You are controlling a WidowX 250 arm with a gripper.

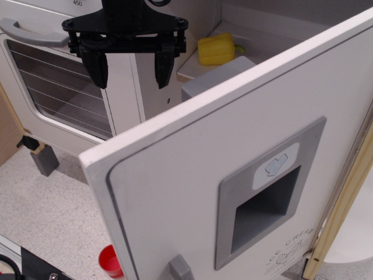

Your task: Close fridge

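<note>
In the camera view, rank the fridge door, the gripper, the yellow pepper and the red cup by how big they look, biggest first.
1. fridge door, though it is nearest the camera
2. gripper
3. yellow pepper
4. red cup, partly hidden by the door, so its full size is unsure

Black pincer hanging downward, fingers spread apart — holding nothing
</note>
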